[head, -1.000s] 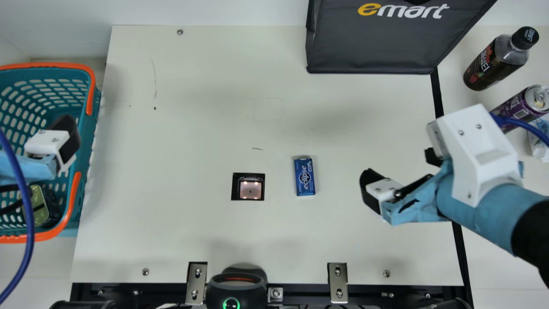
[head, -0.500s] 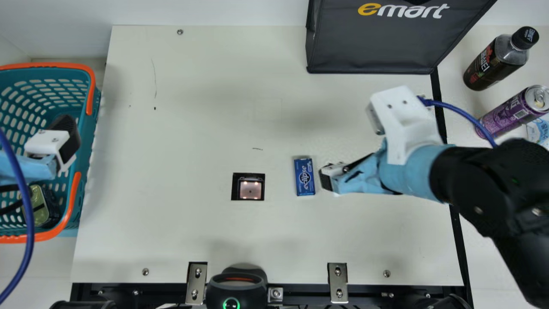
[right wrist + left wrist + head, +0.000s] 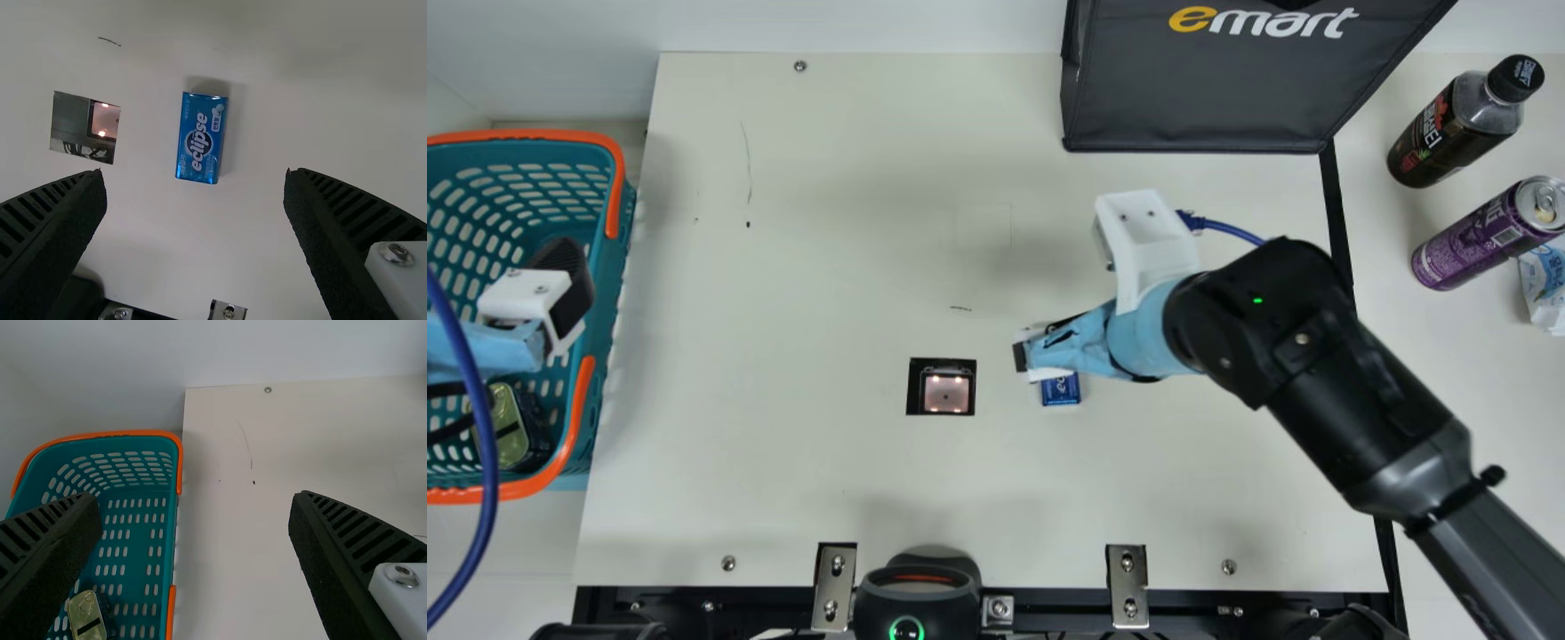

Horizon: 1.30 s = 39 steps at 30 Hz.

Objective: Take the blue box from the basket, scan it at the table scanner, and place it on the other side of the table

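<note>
One blue box [image 3: 1061, 392] lies on one cream table [image 3: 783, 498], at three o'clock from the single table scanner [image 3: 945, 393], its long axis running roughly twelve to six. Of two grippers, the right [image 3: 1033, 352] hangs above the box's twelve-o'clock end, jaws wide, holding nothing; the left [image 3: 535, 304], also wide and holding nothing, hovers at nine over one teal basket [image 3: 609, 418] with one green-topped tin [image 3: 507, 427] inside. Pale lettering runs along the box's length, across a round emblem beside a small barcode. One black bag [image 3: 1192, 98], lettered yellow and white, stands at one o'clock; one labelled bottle [image 3: 1449, 133] is at two, one purple can [image 3: 1476, 236] with a barcode and one white packet [image 3: 1545, 289] near three.
</note>
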Each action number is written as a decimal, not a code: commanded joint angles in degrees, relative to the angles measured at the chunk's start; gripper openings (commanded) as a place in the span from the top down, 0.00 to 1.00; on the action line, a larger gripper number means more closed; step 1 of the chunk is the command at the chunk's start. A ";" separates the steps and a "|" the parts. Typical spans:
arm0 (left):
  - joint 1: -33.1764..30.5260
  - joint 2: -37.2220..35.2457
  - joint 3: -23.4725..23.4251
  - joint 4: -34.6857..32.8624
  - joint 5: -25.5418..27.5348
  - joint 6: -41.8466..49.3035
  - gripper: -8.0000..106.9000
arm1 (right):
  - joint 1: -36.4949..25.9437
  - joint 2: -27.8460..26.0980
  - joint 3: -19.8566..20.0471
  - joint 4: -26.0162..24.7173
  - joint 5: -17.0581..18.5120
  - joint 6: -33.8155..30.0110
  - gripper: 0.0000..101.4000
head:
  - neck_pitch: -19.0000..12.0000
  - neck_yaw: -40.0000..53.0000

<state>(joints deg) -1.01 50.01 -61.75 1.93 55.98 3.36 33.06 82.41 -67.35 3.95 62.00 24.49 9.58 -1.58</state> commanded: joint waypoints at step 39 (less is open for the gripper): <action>0.00 0.00 0.00 0.00 0.00 0.00 0.15 | 6.82 15.87 8.77 -11.30 -18.24 16.28 0.06 | -1.66 0.00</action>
<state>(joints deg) -1.01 50.01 -61.75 1.93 55.98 3.36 39.94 98.13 -58.65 -7.18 43.87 40.64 9.58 -1.58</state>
